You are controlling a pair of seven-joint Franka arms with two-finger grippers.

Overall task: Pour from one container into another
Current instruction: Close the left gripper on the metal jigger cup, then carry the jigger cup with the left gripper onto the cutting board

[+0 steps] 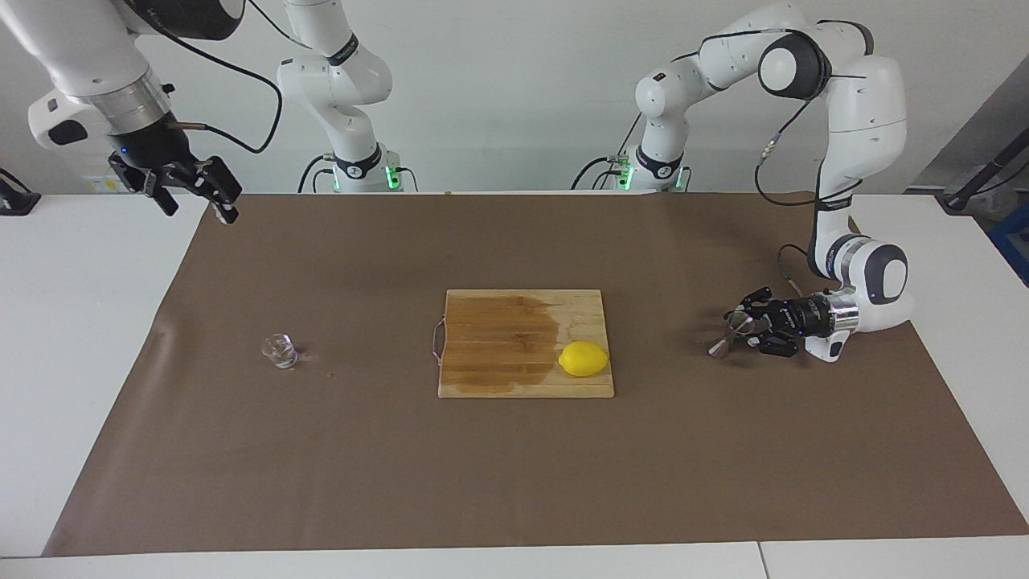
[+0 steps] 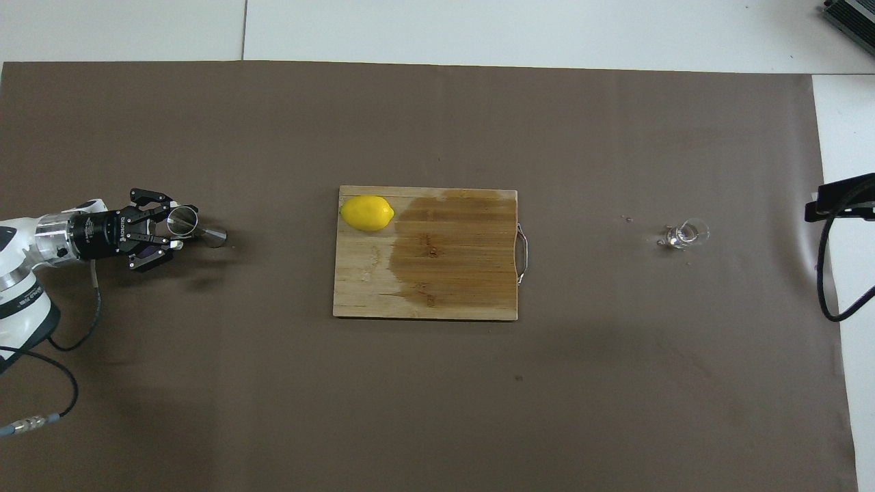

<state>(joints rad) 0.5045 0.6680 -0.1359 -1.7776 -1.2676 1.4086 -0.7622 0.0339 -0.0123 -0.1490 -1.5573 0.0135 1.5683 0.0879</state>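
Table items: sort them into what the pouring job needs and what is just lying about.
Needed:
- glass cup, standing alone at the right arm's end
- steel jigger, gripped by the left gripper

Lying about:
- lemon
- cutting board under it
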